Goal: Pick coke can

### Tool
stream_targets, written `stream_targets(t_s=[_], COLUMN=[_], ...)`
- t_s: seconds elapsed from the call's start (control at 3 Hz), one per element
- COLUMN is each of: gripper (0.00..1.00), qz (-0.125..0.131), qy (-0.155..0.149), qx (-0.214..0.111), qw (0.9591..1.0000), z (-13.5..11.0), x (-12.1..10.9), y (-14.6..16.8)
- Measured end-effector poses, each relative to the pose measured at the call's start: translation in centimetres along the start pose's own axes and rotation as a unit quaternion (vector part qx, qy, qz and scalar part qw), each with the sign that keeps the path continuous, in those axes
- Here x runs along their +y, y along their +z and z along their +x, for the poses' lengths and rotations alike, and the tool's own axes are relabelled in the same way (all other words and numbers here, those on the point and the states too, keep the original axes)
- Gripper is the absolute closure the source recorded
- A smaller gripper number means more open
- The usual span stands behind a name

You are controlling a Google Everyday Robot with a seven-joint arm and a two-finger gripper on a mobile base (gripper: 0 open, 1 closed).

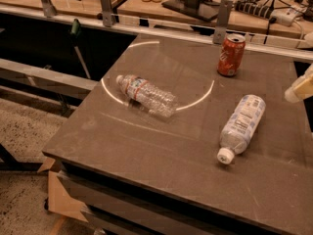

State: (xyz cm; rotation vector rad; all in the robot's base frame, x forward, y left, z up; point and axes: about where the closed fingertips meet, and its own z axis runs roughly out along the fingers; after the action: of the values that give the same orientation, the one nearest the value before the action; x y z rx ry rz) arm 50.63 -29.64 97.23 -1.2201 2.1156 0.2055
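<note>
The coke can (231, 55), orange-red with a silver top, stands upright near the far edge of the dark table (161, 155). My gripper (301, 88) shows only as a pale finger at the right edge of the view, above the table's right side. It is to the right of the can and nearer to me, well apart from it.
A clear crinkled plastic bottle (145, 95) lies on its side at the table's centre-left. A white-labelled bottle with a white cap (240, 126) lies right of centre. A metal rail with posts (223, 13) runs behind the table. The floor drops off on the left.
</note>
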Motion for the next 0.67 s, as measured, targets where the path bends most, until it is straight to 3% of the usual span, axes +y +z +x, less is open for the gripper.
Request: stream_targets(t_s=[0.33,0.67], gripper=[0.00,0.00], qz=[-0.016,-0.041], qy=[0.014,0.000], qx=[-0.032,-0.010], qw=[0.9993,0.9991], z=[-0.90,-1.01], x=[0.18,0.86], y=[0.57,1.11])
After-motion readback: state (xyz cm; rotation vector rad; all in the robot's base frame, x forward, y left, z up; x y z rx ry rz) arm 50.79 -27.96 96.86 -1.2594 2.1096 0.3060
